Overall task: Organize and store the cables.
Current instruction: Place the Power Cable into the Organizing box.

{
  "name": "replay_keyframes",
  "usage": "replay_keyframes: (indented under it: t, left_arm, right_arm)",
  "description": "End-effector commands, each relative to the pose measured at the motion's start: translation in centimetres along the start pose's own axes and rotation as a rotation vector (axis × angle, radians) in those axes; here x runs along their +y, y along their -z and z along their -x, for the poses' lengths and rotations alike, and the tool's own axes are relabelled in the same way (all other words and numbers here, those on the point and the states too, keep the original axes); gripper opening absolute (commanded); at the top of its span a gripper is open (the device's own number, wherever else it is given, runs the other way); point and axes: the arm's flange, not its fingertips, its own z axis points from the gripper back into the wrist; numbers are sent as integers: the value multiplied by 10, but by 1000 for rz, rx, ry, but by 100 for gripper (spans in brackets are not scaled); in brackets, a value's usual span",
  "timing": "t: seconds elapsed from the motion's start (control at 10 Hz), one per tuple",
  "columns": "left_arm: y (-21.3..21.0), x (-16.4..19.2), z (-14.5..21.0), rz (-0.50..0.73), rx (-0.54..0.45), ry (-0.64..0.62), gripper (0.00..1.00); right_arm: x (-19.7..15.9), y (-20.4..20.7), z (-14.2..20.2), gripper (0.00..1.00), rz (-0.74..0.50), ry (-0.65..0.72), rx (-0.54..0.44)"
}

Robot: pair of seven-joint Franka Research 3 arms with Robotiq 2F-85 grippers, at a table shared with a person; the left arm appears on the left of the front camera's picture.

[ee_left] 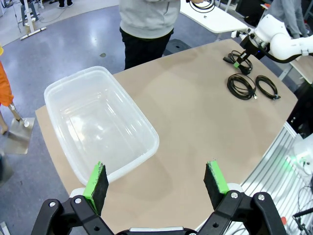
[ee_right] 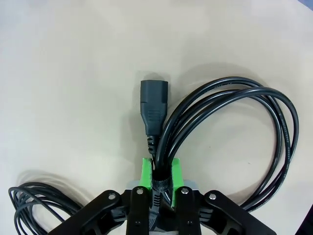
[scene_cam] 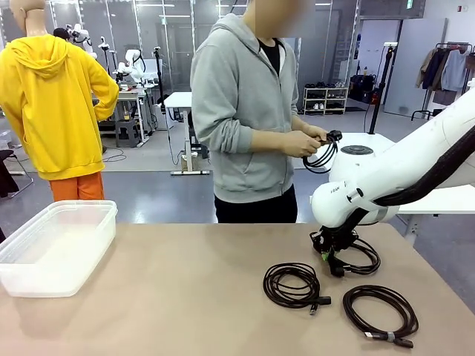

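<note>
My right gripper [scene_cam: 329, 254] is down at the table's far right, shut on a black coiled cable [scene_cam: 361, 258]. In the right wrist view the green pads [ee_right: 145, 172] of that gripper [ee_right: 161, 172] pinch the cable [ee_right: 168, 134] just behind its plug [ee_right: 154, 105], and its loop lies on the table. Two more coiled cables [scene_cam: 292, 284] [scene_cam: 380, 311] lie nearer the front edge. The person's hands hold another coil [scene_cam: 320, 154] above the far edge. My left gripper [ee_left: 155, 182] hangs open and empty high over the table's left corner.
A clear plastic bin [scene_cam: 56, 245] stands at the table's left, ahead of my left gripper and a little to the left in the left wrist view [ee_left: 63, 93]. The person stands at the far edge, middle. Bare tabletop [scene_cam: 185, 297] lies between the bin and the coils.
</note>
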Motion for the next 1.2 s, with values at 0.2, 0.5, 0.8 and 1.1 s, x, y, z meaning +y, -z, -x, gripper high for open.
replay_keyframes:
  t: [0.2,0.5,0.8,1.1]
  left_arm:
    - [-1,-1,0,11,-5,16,100]
    - [-1,-1,0,11,-5,16,100]
    - [-1,-1,0,11,-5,16,100]
    - [-1,-1,0,11,-5,16,100]
  right_arm:
    - [0,3,1,0,-1,-3,3]
    - [0,3,1,0,-1,-3,3]
    - [2,-28,3,19,57,5,-7]
    - [23,-129,6,19,150,19,-13]
